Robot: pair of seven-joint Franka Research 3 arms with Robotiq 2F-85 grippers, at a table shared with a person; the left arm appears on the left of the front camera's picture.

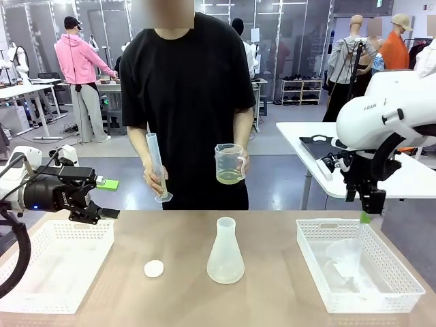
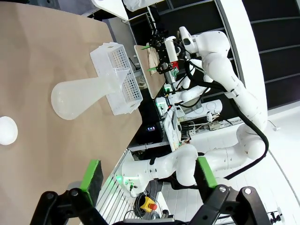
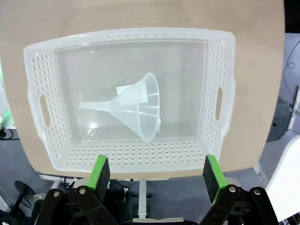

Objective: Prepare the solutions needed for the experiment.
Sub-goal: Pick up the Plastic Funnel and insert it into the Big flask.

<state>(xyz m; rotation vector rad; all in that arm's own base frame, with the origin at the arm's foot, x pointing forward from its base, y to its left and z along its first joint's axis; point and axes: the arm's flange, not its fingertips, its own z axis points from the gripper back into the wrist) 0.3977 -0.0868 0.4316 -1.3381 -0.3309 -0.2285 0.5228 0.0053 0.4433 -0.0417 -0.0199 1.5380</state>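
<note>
**Front view.** The conical flask [image 1: 225, 251] stands upright at mid-bench, mouth uncovered. A faint pale tint low in its body may be a small amount of solution [image 1: 225, 274]; this cannot be confirmed. A white cap [image 1: 154, 268] lies on the bench [image 1: 272, 300] near the flask, on the robot's left. Across the bench, the person holds a graduated cylinder [image 1: 157, 167] in one hand and a measuring jug [image 1: 229, 163] in the other; yellow-green liquid sits low in the jug. The left gripper [image 1: 105, 198] hovers above the left basket [image 1: 41, 231], jaws spread, grasping nothing. The right gripper [image 1: 368, 208] hangs above the right basket [image 1: 402, 283], released.

**Left wrist view.** The left gripper [image 2: 149, 176] is released, nothing between its pads. The flask [image 2: 84, 96], the cap [image 2: 7, 130] and the right basket [image 2: 117, 77] lie well ahead of it.

**Right wrist view.** The right gripper [image 3: 155, 176] is spread directly over the right basket [image 3: 126, 35]. A clear funnel [image 3: 136, 110] lies on its side inside, untouched.

**Progress.** Judged early stage. Flask is uncapped. Remaining: fit the funnel to the flask, transfer the liquid, recap.
</note>
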